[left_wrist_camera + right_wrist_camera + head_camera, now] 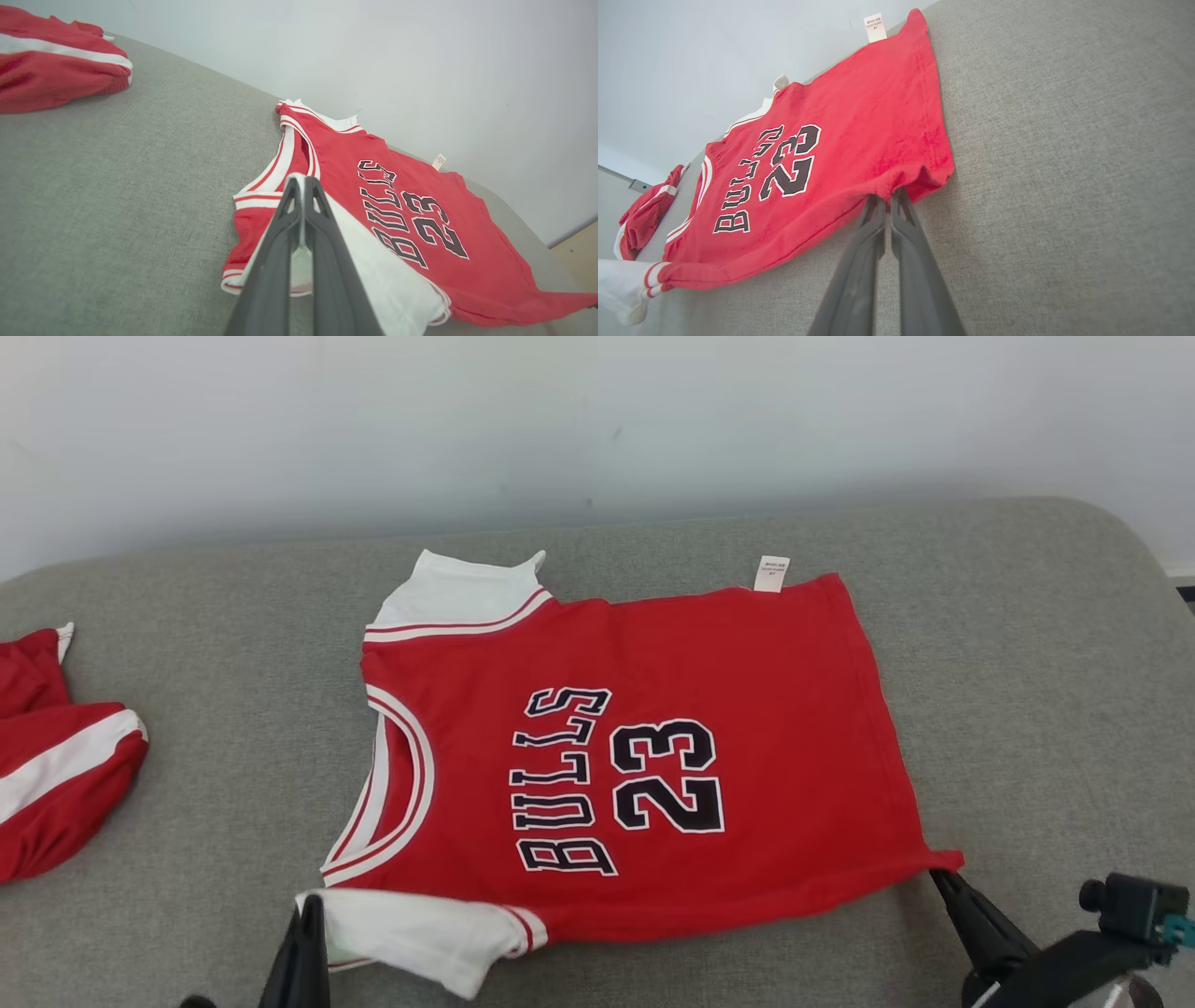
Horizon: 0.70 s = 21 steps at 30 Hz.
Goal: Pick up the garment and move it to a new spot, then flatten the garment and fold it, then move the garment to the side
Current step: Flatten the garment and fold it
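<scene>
Head view: red jersey [653,747], printed "BULLS 23", lies spread on a grey cushion [1027,663], collar toward the robot's left, hem toward its right. White near sleeve [420,933] at the lower edge; white far sleeve [457,593] at the upper edge, toward the wall [560,420]. White label [771,573] sticks out at the far hem corner. Left pincer [308,910] sits at the outer end of the near sleeve, fingers together. Right pincer [938,877] meets the near hem corner, which is drawn out to a point. Second garment [56,775], red with a white stripe, lies bunched at the left edge, well apart from the jersey.

Left wrist view: left pincer [301,182] narrow, both fingers pressed together with white sleeve [387,280] cloth pinched between them. Jersey [341,154] stretches away to the right across the cushion [117,196]; label [438,161] at its far edge. Second garment [51,70] at upper left.

Right wrist view: right pincer [888,198] narrow, fingertips clamped on the hem corner, where the red cloth gathers in small folds. Jersey [859,116] runs up and left from the grip, its near edge lifted off the cushion [1064,163]. Label [875,27] at the top; sleeve [621,289] at lower left; second garment [644,219] beyond it.
</scene>
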Motion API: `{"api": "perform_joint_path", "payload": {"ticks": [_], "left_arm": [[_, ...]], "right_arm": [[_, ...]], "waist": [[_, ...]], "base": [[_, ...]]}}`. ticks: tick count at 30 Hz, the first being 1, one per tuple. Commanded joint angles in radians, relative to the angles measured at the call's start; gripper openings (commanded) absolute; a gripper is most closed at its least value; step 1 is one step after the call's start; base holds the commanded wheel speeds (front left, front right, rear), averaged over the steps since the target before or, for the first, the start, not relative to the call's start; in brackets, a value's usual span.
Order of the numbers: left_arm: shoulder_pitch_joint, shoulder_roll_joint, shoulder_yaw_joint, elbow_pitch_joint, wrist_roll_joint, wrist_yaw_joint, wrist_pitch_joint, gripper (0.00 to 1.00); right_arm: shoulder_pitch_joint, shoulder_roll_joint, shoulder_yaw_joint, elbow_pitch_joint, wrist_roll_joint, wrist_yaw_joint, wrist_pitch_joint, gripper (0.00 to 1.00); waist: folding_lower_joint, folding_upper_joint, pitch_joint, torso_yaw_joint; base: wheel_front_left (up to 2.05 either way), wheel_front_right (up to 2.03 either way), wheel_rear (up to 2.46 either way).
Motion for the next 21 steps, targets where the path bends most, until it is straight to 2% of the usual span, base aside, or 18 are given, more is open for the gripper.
{"api": "perform_joint_path", "payload": {"ticks": [1,9,21], "left_arm": [[-0.024,0.008,0.002,0.000,0.011,-0.007,0.003,0.00],[-0.254,0.066,-0.026,0.103,0.026,-0.026,0.071,0.00],[-0.541,0.093,-0.080,0.409,0.039,-0.050,0.045,0.00]], "right_arm": [[-0.018,0.001,0.005,-0.003,-0.006,-0.002,0.012,0.00],[-0.216,0.027,0.041,0.099,-0.053,-0.002,0.090,0.00],[-0.485,0.060,0.113,0.352,-0.115,-0.002,0.047,0.00]], "waist": [[0.0000,0.0000,0.005,-0.009],[0.0000,0.0000,0.034,-0.033],[0.0000,0.0000,0.107,-0.025]], "base": [[0.00,0.00,0.00],[0.00,0.00,0.00],[0.00,0.00,0.00]]}}
